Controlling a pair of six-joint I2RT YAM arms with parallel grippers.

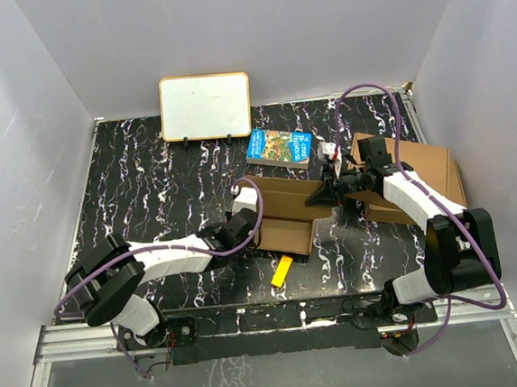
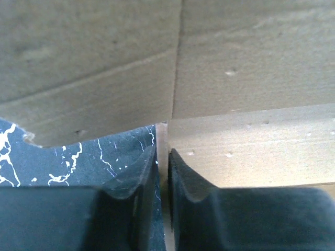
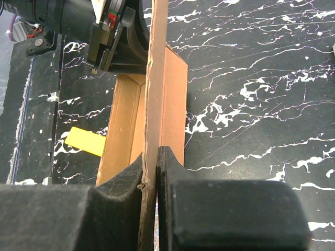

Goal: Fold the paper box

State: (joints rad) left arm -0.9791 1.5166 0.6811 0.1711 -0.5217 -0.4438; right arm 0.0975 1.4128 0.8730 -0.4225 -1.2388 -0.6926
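The paper box (image 1: 283, 217) is a brown cardboard piece, partly folded, in the middle of the black marbled table. My left gripper (image 1: 250, 223) is at its left side. In the left wrist view the left gripper (image 2: 162, 152) is shut on a thin upright cardboard edge, with broad panels of the paper box (image 2: 251, 78) filling the view above. My right gripper (image 1: 331, 192) is at the box's right end. In the right wrist view the right gripper (image 3: 152, 152) is shut on the edge of a standing flap of the paper box (image 3: 172, 89). The left gripper (image 3: 120, 42) shows at that flap's far end.
Two larger finished cardboard boxes (image 1: 429, 174) lie stacked at the right, under the right arm. A colourful book (image 1: 280, 148) lies behind the paper box. A whiteboard (image 1: 206, 106) leans at the back wall. A small yellow piece (image 1: 282, 271) lies in front of the box.
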